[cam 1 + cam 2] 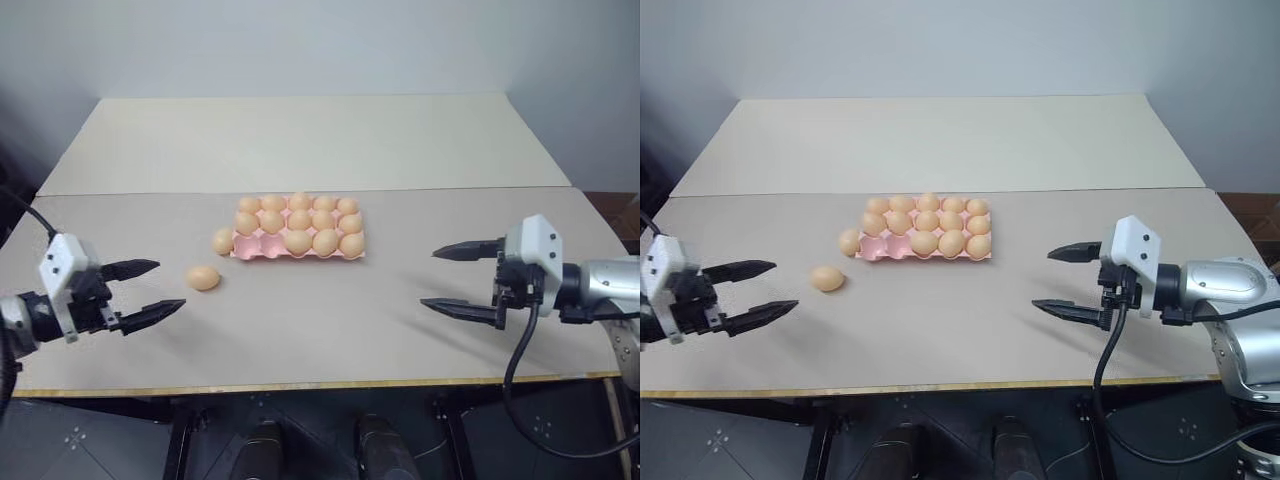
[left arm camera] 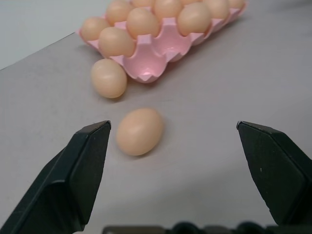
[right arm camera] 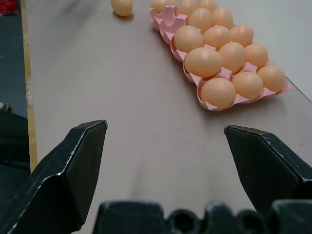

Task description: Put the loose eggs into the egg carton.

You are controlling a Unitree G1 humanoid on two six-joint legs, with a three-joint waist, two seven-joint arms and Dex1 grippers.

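A: From the head views, where do we stand?

B: Carton (image 1: 298, 252) at centre, two near-left cups bare. One egg (image 1: 203, 278) lies left of centre, another (image 1: 222, 241) touching the carton's left edge. Our left gripper (image 1: 143, 291), lower left, gapes empty, nearer than the right gripper (image 1: 460, 279), also wide and empty.

A: Left wrist view?

B: The egg sits just ahead between our fingers, nearer the left one, its long axis slanting across them.
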